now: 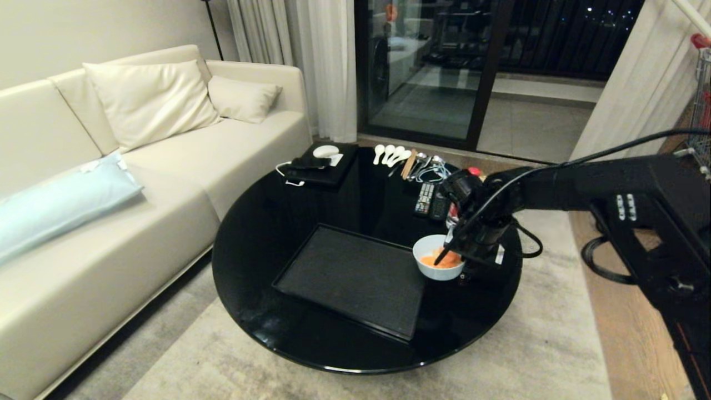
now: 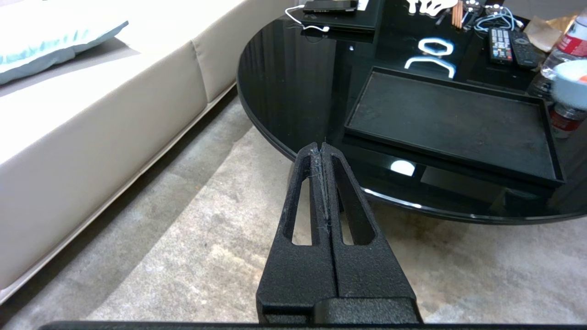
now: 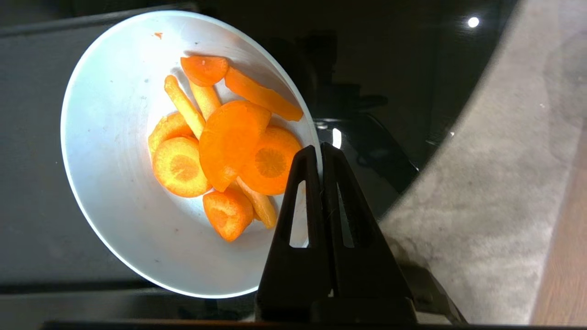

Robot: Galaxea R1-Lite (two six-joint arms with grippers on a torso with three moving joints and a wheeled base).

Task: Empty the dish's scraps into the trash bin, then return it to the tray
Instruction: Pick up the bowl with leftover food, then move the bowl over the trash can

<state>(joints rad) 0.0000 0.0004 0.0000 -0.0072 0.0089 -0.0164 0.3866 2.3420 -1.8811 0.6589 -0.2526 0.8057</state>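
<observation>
Glossy black and round, the coffee table (image 1: 266, 239) fills the space between a cream sofa (image 1: 111, 183) and a grey rug (image 1: 533, 344). Near its right edge the small white bowl (image 1: 430, 269), with orange carrot slices (image 3: 229, 151) inside, hangs just off the right rim of the flat black rectangular tray (image 1: 350, 272), pinched at its rim by the right gripper (image 3: 319, 153), fingers clamped together. Remote controls (image 1: 430, 200) and white spoons (image 1: 389, 154) crowd the far side. The left gripper (image 2: 322, 151), fingers pressed together, hangs over the rug beside the table's near edge.
</observation>
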